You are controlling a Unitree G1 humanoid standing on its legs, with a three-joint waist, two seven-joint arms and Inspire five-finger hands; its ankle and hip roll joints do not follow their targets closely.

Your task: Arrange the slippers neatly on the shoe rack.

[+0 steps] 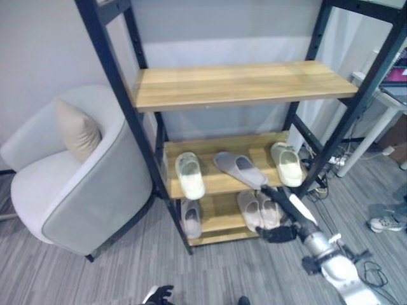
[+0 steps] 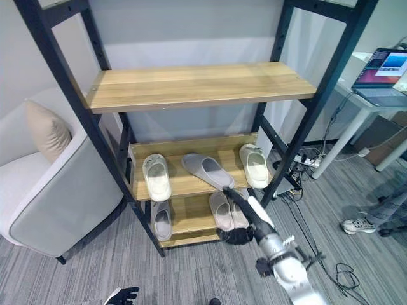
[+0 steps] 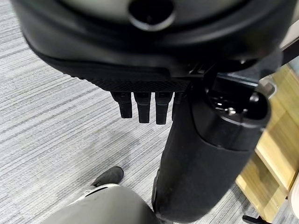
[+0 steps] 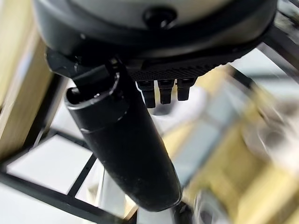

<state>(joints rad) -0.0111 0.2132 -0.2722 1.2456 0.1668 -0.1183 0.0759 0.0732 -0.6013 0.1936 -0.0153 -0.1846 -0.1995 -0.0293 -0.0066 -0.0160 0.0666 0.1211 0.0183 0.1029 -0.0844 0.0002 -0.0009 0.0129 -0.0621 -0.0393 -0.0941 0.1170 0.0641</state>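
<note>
On the rack's middle shelf (image 1: 219,184) lie a cream slipper (image 1: 189,175) at the left, a grey slipper (image 1: 240,169) turned at an angle in the middle, and a cream slipper (image 1: 287,163) at the right. The bottom shelf holds a grey slipper (image 1: 191,218) and a beige pair (image 1: 257,210). My right hand (image 1: 280,196) reaches in from the lower right, its tip at the near end of the angled grey slipper; its fingers (image 4: 161,91) are straight and hold nothing. My left hand (image 1: 159,295) hangs low over the floor, its fingers (image 3: 142,108) straight.
A grey armchair (image 1: 70,190) with a beige cushion (image 1: 76,130) stands just left of the rack. A wooden upper shelf (image 1: 235,82) spans the black frame. To the right are a white desk with a laptop (image 2: 385,76), floor cables (image 1: 337,162) and a person's shoe (image 1: 385,223).
</note>
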